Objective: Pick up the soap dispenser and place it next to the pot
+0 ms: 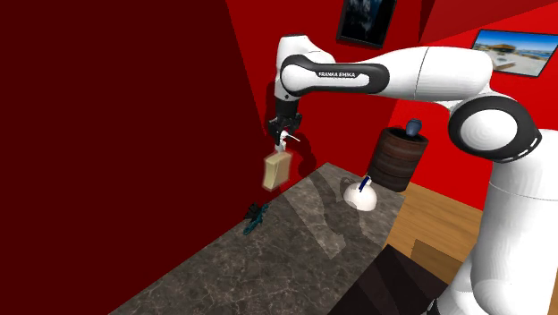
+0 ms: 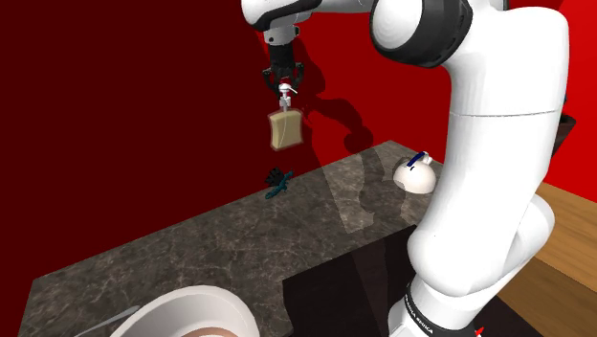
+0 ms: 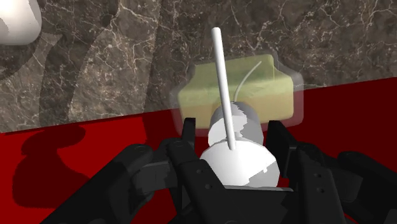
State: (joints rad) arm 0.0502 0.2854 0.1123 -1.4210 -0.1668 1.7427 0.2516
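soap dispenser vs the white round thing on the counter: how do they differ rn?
The soap dispenser hangs in the air, clasped at its pump by the hand; the white round thing sits on the counter. The dispenser is boxy and tan; the round thing is domed and white, with a blue piece on top. Shared: both are partly white.

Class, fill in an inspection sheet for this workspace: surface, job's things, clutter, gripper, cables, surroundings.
Surface: dark marbled counter.
Job's things: yellowish soap dispenser hanging in the air over the counter; white rounded vessel with a blue piece, probably the pot, standing on the counter.
Clutter: small teal object on the counter; large white bowl at the second exterior view's lower edge.
Gripper: gripper shut on the dispenser's pump.
Cables: nothing seen.
Surroundings: red walls, framed pictures, brown ribbed barrel, wooden floor.
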